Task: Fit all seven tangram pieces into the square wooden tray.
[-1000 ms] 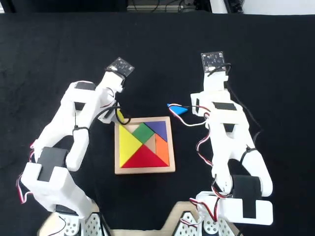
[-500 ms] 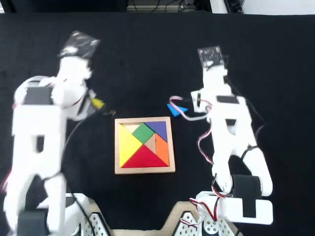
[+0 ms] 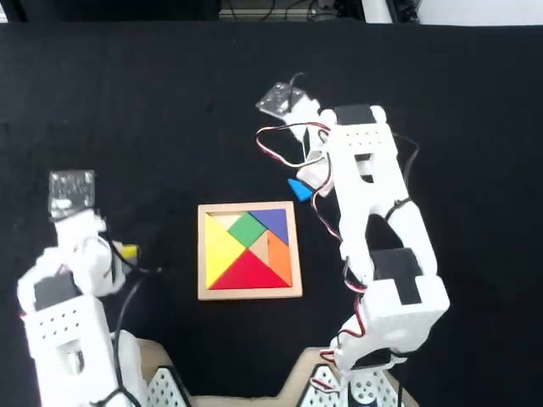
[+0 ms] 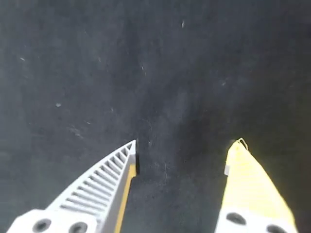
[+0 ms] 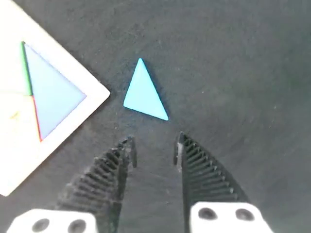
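High view shows us the square wooden tray (image 3: 202, 254) at the middle of the black table (image 3: 127, 102), holding yellow, red, green, orange and purple pieces (image 3: 250, 273). We find the light-blue triangular piece (image 3: 299, 188) on the table just off the tray's far right corner, beside the right arm (image 3: 373, 203); the left arm (image 3: 68, 297) stands well off to the tray's left.

Left wrist view: the left fingers (image 4: 104, 187) are spread apart over the table.

Right wrist view: the right fingers (image 5: 204, 170) are parted, with the blue triangle lying just ahead of their tips and near the tray's corner.
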Controlling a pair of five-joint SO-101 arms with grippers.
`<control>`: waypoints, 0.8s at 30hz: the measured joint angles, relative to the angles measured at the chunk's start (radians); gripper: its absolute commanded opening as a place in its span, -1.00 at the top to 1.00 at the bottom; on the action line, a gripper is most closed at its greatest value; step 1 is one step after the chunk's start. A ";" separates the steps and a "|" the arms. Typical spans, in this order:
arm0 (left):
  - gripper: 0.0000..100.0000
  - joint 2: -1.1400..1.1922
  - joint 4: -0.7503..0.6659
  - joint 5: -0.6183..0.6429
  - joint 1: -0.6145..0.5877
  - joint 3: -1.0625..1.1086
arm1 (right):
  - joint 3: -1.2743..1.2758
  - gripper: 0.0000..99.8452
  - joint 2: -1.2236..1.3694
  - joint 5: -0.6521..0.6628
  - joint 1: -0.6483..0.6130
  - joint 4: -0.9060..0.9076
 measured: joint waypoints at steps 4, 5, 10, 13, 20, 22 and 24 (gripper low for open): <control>0.42 -0.046 -0.120 0.000 -0.002 0.166 | -0.002 0.72 0.003 0.115 -0.002 0.002; 0.42 -0.048 -0.123 0.000 -0.003 0.169 | -0.002 0.72 0.008 0.147 -0.003 0.002; 0.42 -0.055 -0.124 0.000 -0.003 0.180 | -0.002 0.72 0.011 0.262 -0.017 0.040; 0.42 -0.055 -0.124 0.000 -0.003 0.186 | -0.002 0.72 0.011 0.272 -0.063 0.104; 0.41 -0.055 -0.124 0.000 -0.003 0.186 | -0.002 0.56 0.011 0.276 -0.087 0.130; 0.41 -0.055 -0.124 0.000 -0.003 0.186 | -0.002 0.42 0.026 0.276 -0.098 0.130; 0.41 -0.055 -0.124 -0.002 0.008 0.189 | -0.002 0.34 0.046 0.276 -0.098 0.130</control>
